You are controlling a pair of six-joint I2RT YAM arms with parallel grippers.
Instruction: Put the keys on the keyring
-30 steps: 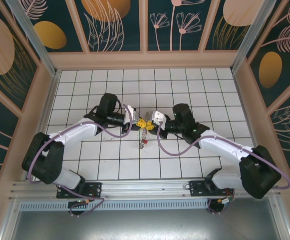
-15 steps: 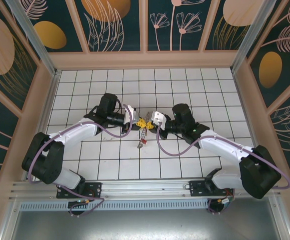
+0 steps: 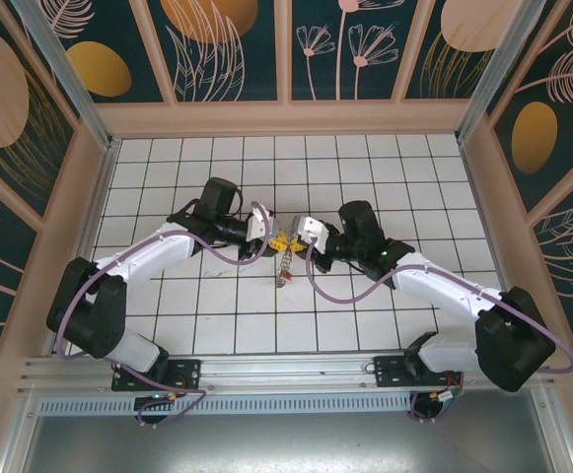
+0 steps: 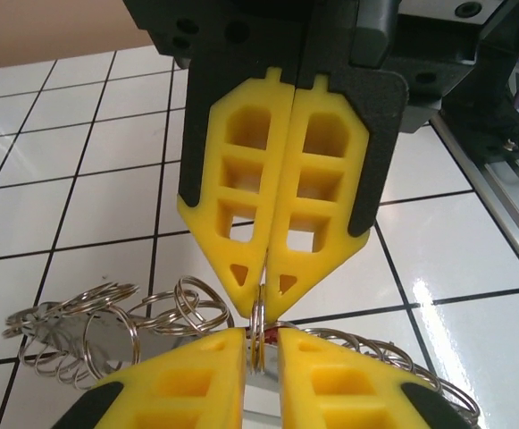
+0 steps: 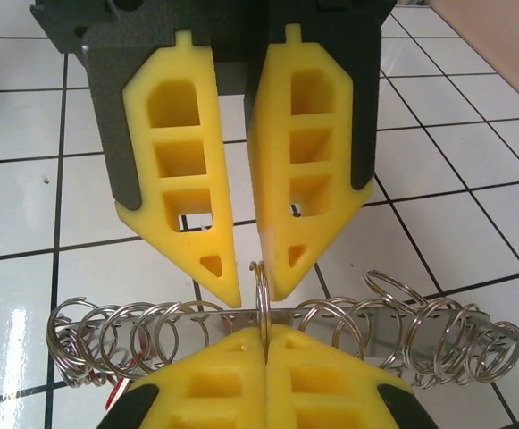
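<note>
Left gripper (image 4: pixel 262 344) at bottom edge, yellow fingers slightly apart, one upright loop of the keyring (image 4: pixel 107 315) in the gap. Right gripper (image 4: pixel 264 288) above centre, fingers pressed together, tips pinching the loop's top. Remaining coils hang above the white tiles (image 4: pixel 62 206), lower left and lower right.

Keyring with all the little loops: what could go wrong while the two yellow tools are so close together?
1. The right tool is shut on only the thin edge of one small ring, so it might slip or twist out.
2. The left tool is slightly open around that same ring, nose to nose with the right one; they could bump.
3. The rest of the keyring hangs out to both sides and may drag or tangle if pulled.
</note>
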